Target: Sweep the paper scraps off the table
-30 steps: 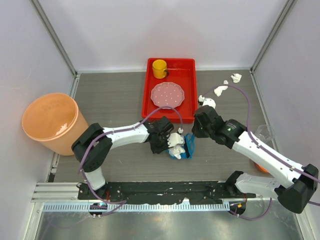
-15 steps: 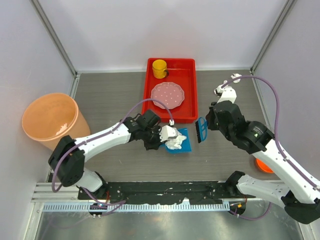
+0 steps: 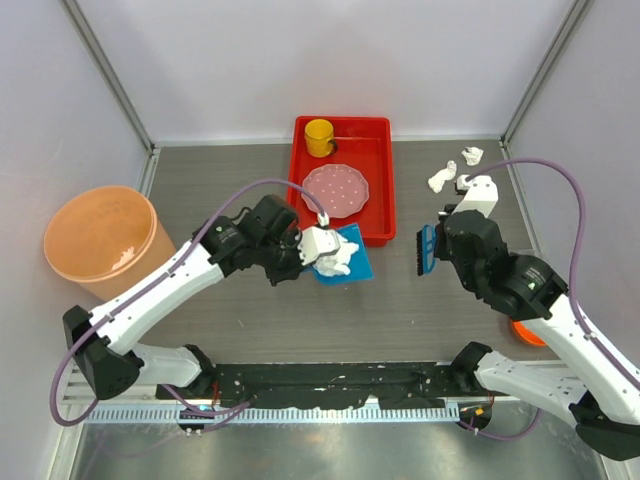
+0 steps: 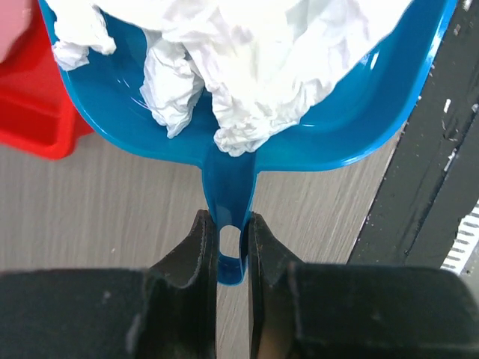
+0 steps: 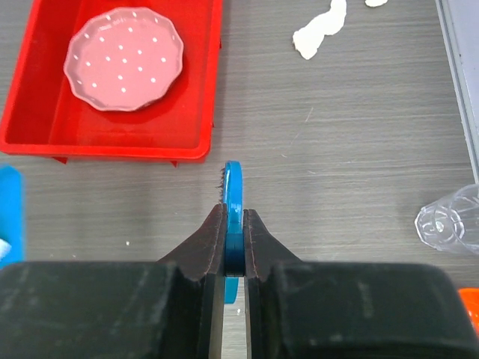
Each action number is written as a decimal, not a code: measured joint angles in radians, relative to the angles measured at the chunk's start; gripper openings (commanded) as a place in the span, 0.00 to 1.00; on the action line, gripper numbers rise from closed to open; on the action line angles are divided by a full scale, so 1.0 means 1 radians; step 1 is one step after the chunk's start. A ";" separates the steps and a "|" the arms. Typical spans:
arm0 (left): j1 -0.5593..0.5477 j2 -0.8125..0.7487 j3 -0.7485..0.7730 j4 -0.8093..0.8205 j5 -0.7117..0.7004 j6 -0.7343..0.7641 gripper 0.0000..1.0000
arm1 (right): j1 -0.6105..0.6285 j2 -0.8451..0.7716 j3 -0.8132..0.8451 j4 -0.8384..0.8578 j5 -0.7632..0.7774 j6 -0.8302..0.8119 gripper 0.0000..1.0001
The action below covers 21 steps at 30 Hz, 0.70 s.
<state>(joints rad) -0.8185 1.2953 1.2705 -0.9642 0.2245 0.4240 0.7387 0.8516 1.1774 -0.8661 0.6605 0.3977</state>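
My left gripper is shut on the handle of a blue dustpan, also seen in the left wrist view. The dustpan carries crumpled white paper scraps and hangs above the table beside the red tray. My right gripper is shut on a blue brush; the wrist view shows it edge-on between the fingers. More paper scraps lie on the table at the back right, another near the corner, and one elongated scrap in the right wrist view.
A red tray holds a pink dotted plate and a yellow cup. An orange bucket stands at the left. A clear cup and an orange object sit at the right edge.
The left arm has carried the loaded dustpan left and back, toward the tray. The right arm has moved the brush right and back, toward the scraps at the back right.
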 measured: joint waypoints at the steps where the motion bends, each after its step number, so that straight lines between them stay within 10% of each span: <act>1: 0.005 -0.005 0.023 -0.017 -0.016 -0.007 0.00 | 0.000 0.004 -0.011 0.004 0.000 -0.003 0.01; 21: 0.545 -0.017 0.407 -0.351 -0.141 -0.094 0.00 | 0.000 0.056 -0.092 0.078 -0.009 -0.111 0.01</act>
<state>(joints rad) -0.2733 1.2781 1.6779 -1.3155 0.0834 0.3298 0.7387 0.9077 1.0851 -0.7883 0.6518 0.2871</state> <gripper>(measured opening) 0.158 0.146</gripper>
